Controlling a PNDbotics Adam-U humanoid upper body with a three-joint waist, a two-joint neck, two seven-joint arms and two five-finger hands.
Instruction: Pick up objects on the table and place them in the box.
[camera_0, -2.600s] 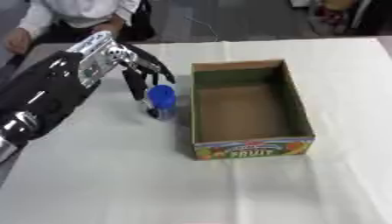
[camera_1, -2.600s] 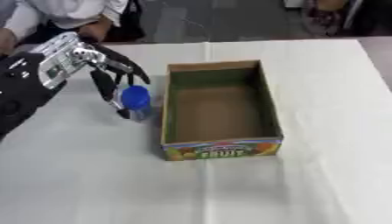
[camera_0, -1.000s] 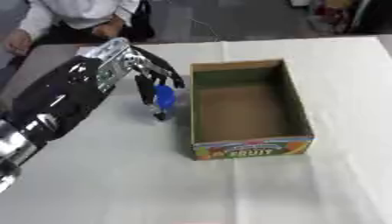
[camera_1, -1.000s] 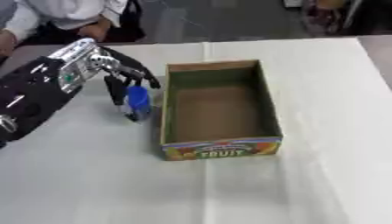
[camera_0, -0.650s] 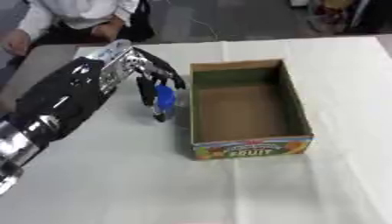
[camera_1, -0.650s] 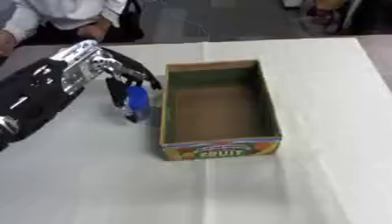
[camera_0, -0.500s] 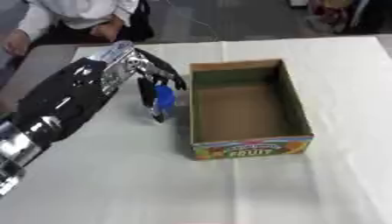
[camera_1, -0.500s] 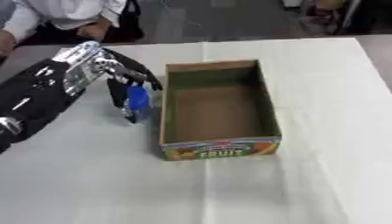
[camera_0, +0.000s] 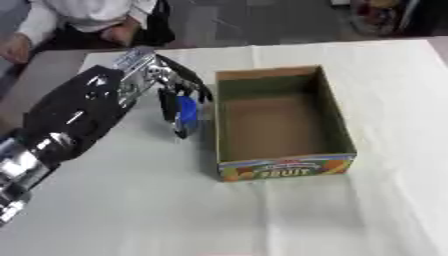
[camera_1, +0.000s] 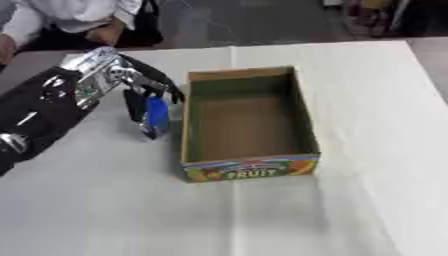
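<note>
The white surface (camera_0: 131, 200) is carrying an open cardboard box (camera_0: 282, 120) that is sitting empty, so nothing is packed yet. The left hand (camera_0: 153, 82) is curling its fingers around a small blue bottle (camera_0: 185, 111) just beside the box's left wall. Whether the bottle is lifting off is hard to tell, and the right hand is showing nowhere.

I count one blue object (camera_0: 186, 111) (too small to name, held in my left hand (camera_0: 166, 90)), one open cardboard fruit box (camera_0: 282, 120), and one white-covered bench (camera_0: 157, 200). Only one of my hands shows.
</note>
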